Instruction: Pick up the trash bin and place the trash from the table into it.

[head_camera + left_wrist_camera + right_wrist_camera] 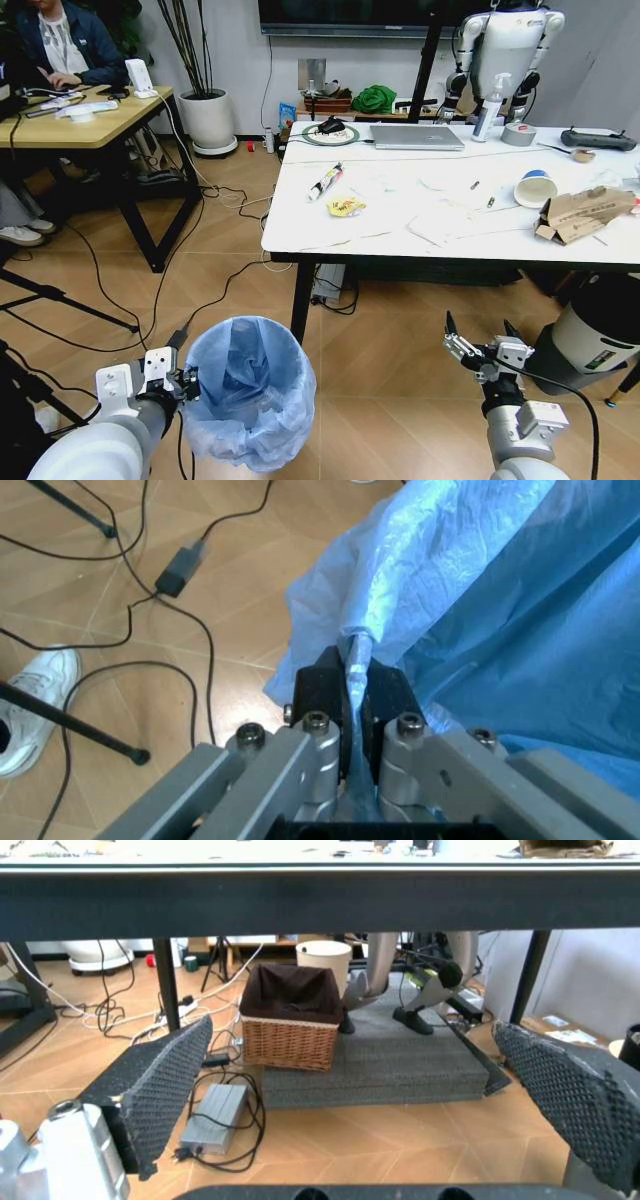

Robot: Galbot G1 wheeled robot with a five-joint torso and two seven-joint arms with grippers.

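The trash bin (250, 392), lined with a crinkled light-blue bag, hangs above the floor in front of the table's near left leg. My left gripper (186, 383) is shut on its rim; the left wrist view shows the black fingertips (325, 686) pinching the bag edge (358, 656). On the white table (300, 235) lie the trash pieces: torn brown cardboard (585, 214), a white cup with blue rim (536, 187), a yellow wrapper (346, 206), a red-and-white wrapper (325, 181) and crumpled white paper (447, 225). My right gripper (482, 347) hangs open below the table's front edge, holding nothing.
A grey laptop (416, 137), tape roll (518, 134) and spray bottle (490, 107) stand at the table's back. A large black-and-white cylinder (596, 335) stands at the right. Cables cross the floor. Under the table sit a wicker basket (292, 1026) and grey foam mats (400, 1065).
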